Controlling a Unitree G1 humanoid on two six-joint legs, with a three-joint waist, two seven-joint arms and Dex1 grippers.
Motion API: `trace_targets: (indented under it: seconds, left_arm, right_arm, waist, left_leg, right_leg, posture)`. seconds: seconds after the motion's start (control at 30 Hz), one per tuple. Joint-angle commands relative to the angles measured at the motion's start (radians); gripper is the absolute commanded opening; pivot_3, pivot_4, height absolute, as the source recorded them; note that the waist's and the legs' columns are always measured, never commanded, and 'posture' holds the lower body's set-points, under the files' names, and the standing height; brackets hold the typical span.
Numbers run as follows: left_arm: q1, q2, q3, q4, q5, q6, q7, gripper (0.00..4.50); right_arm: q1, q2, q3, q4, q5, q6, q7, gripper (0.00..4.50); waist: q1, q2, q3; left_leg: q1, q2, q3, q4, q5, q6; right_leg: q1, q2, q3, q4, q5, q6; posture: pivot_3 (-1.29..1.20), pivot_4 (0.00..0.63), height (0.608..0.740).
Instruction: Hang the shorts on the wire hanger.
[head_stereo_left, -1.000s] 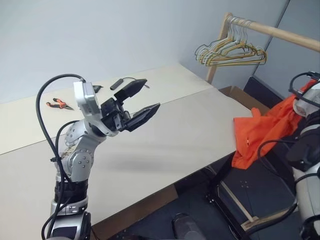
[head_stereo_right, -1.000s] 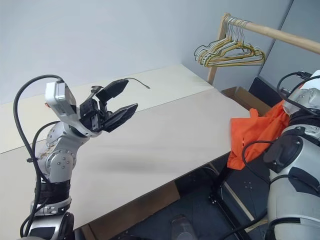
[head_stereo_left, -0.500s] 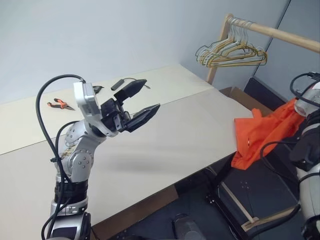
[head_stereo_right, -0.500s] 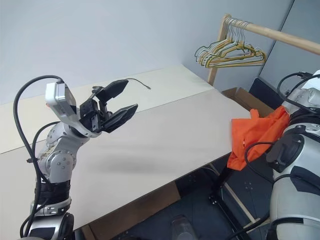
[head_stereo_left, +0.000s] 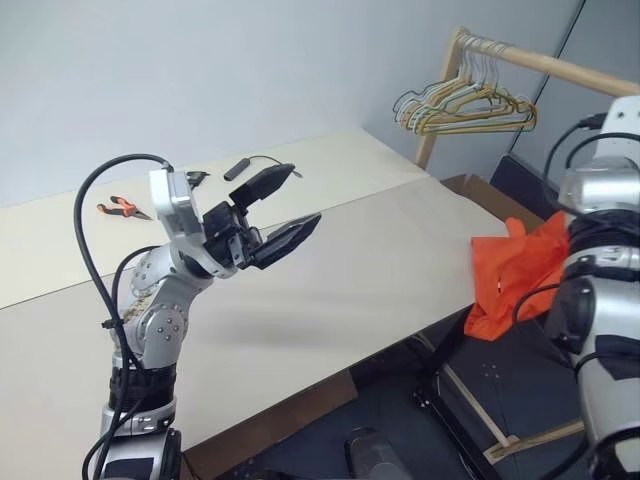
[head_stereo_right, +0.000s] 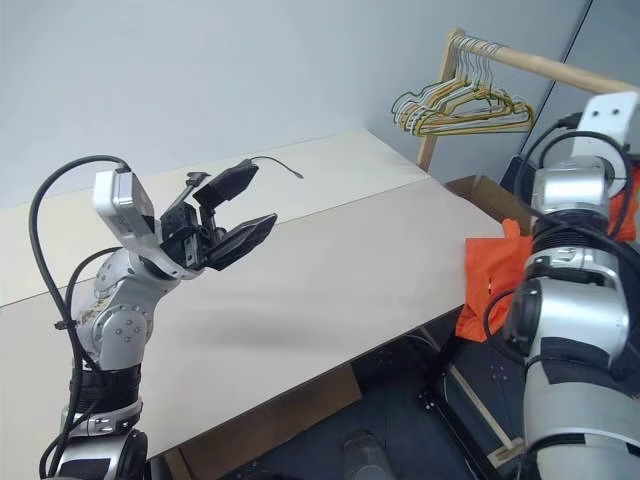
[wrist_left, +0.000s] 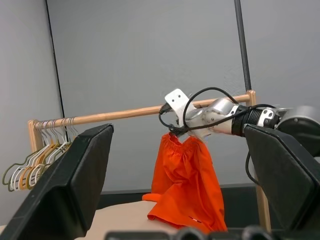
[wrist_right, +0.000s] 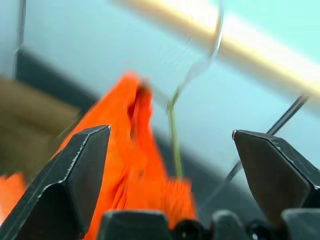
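Letting go cleanly matters here: the right gripper has its fingers spread wide before the shorts, which drape from the wire hanger on the rail; the left gripper gapes empty over the table.

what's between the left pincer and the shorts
Nothing but bare tabletop: the left eye view shows the left pincer raised over the table, and the shorts hanging past the table's right edge.

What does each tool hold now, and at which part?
Nothing. The left tool is open over the table; the right tool is open, apart from the shorts.
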Motion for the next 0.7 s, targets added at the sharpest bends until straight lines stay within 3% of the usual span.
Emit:
trace_targets:
  seconds: [0.03, 0.13, 0.43, 0.6, 0.7]
  left_arm:
    - [-0.001, 0.008, 0.012, -0.039, -0.005, -0.017, 0.005, 4.5]
    - [0.023, 0.044, 0.032, -0.047, 0.014, -0.009, 0.019, 4.5]
    - [0.178, 0.308, 0.148, -0.014, 0.141, 0.053, 0.056, 4.5]
    - [0.335, 0.356, 0.246, -0.065, 0.149, 0.062, 0.087, 4.5]
    - [0.419, 0.347, 0.281, -0.105, 0.177, 0.048, 0.122, 4.5]
  right_arm:
    - [0.011, 0.013, 0.107, -0.107, -0.106, -0.093, 0.015, 4.49]
    - [0.034, 0.041, 0.153, -0.139, -0.121, -0.206, 0.08, 4.49]
    - [0.162, 0.171, 0.23, -0.329, -0.012, -0.353, 0.577, 4.49]
    - [0.3, 0.155, 0.324, -0.541, 0.064, -0.409, 0.974, 4.49]
    - [0.389, 0.134, 0.365, -0.671, 0.086, -0.434, 1.127, 4.49]
  waist:
    - [0.004, 0.0, 0.0]
    - [0.013, 0.0, 0.0]
    - [0.054, 0.0, 0.0]
    - [0.128, 0.0, 0.0]
    - [0.184, 0.0, 0.0]
  left_leg:
    - [0.0, 0.0, 0.0, 0.0, 0.0, 0.0]
    - [0.0, 0.0, 0.0, 0.0, 0.0, 0.0]
    - [0.001, 0.002, -0.002, -0.001, 0.001, -0.002]
    - [-0.002, 0.0, -0.001, -0.01, 0.006, -0.013]
    - [-0.008, 0.001, -0.001, -0.015, 0.008, -0.016]
  right_leg:
    - [0.0, 0.0, 0.0, 0.0, 0.0, 0.0]
    - [0.0, 0.001, 0.0, 0.0, 0.0, 0.0]
    - [-0.001, 0.002, -0.003, 0.002, 0.001, 0.0]
    - [-0.01, 0.001, -0.003, 0.002, 0.001, -0.001]
    - [-0.019, 0.002, -0.006, 0.003, -0.001, -0.006]
  posture:
    - [-0.25, 0.0, 0.74]
    - [-0.21, 0.0, 0.74]
    - [-0.09, 0.0, 0.74]
    - [-0.02, 0.0, 0.74]
    - [0.02, 0.0, 0.74]
